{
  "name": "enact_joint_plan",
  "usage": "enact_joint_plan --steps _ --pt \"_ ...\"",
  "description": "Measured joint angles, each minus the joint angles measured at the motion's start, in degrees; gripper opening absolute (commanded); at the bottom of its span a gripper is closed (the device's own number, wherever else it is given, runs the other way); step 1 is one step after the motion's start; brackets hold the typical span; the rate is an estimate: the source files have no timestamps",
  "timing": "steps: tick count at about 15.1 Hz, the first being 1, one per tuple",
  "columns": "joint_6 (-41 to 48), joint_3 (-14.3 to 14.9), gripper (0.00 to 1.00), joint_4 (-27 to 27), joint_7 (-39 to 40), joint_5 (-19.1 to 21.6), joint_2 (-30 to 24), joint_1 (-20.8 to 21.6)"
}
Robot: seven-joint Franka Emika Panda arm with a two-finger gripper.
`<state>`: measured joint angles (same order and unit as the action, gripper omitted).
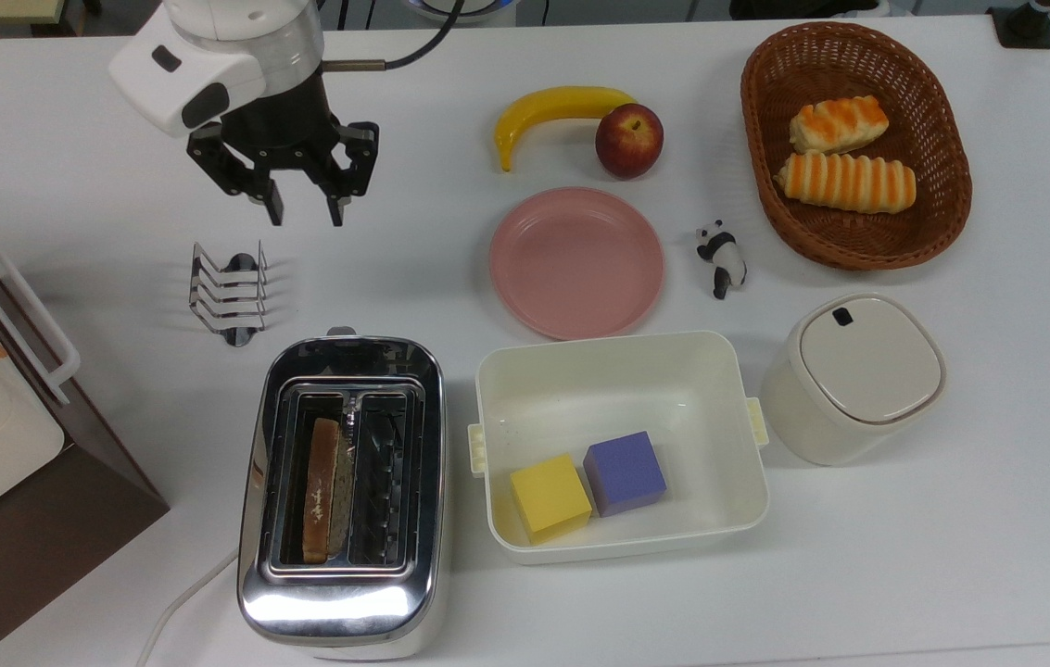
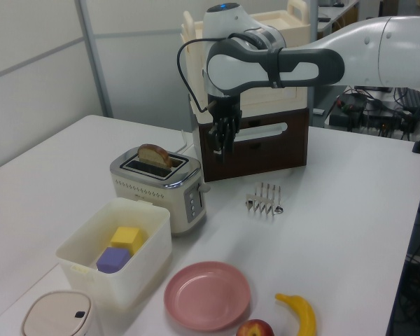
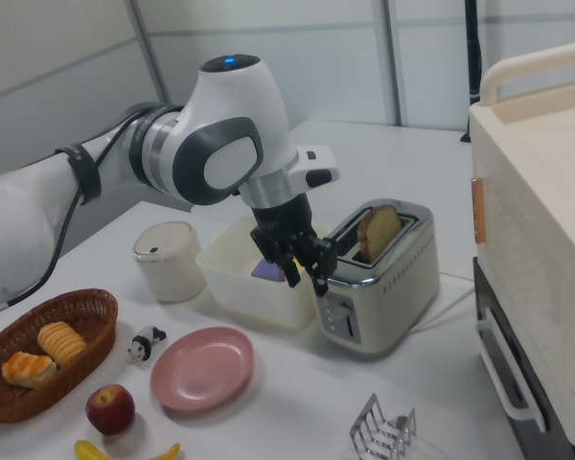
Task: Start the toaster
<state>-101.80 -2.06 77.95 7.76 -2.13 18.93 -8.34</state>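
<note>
One slice of bread stands in the shiny chrome two-slot toaster (image 1: 342, 488) at six o'clock; my gripper (image 1: 301, 206) hangs spread and empty above, clear of its lever

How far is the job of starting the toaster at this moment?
Done: a bread slice sits in one slot of the toaster. In hand: nothing; the tool hangs open above the table, clear of the toaster's lever end. Left: the lever is still up and has to be pressed down; the slice stands proud in the left view.
</note>
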Motion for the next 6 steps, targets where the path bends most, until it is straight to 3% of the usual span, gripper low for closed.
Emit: enact_joint_plan --steps 6 --pt "4.0 0.0 1.00 0.0 1.0 0.0 -1.8 -0.7"
